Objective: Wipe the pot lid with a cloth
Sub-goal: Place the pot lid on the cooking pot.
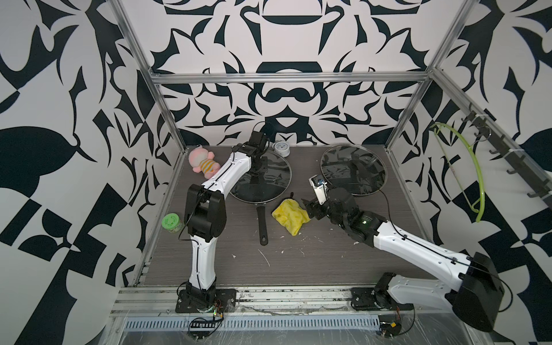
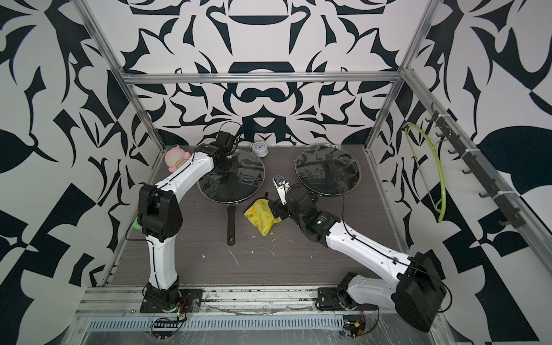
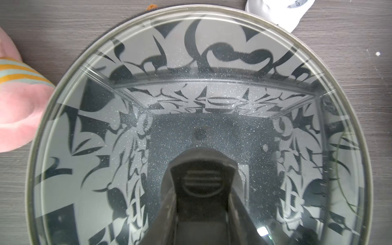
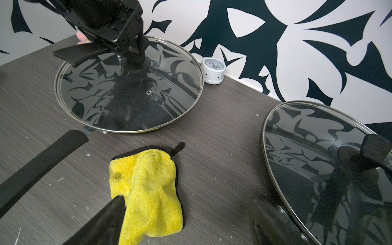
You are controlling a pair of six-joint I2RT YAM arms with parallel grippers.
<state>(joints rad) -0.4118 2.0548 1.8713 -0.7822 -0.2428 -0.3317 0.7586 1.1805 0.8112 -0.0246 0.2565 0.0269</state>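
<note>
Left jaws: closed on the black knob (image 3: 200, 184) of the glass lid (image 1: 270, 182), centre-left of the frame in both top views. The lid sits flat on a frying pan. Only the pan's black handle (image 1: 262, 222) shows clearly, pointing toward the bottom of the frame.

Right jaws: spread wide, low over the table (image 1: 298, 263), gripping nothing. In the right wrist view one finger (image 4: 99, 224) overlaps an edge of the cloth (image 4: 148, 191). The opposite finger (image 4: 265, 224) is blurred and clear of the cloth, beside the rim of a second glass lid (image 1: 352, 170).

Cloth: yellow, rumpled, black-trimmed, with a small black loop (image 4: 178, 147) at one corner. It lies on the table at frame centre in both top views, just right of the pan handle and apart from it, below the gap between the two lids. It touches neither lid.

Also noted: a white alarm clock (image 1: 281, 148) at the back wall, just beside the held lid's rim. A pink plush toy (image 1: 203, 162) lies at the table's upper left, just beside that lid. A green round container (image 1: 171, 222) stands at the left table edge. White flecks are scattered on the table.
</note>
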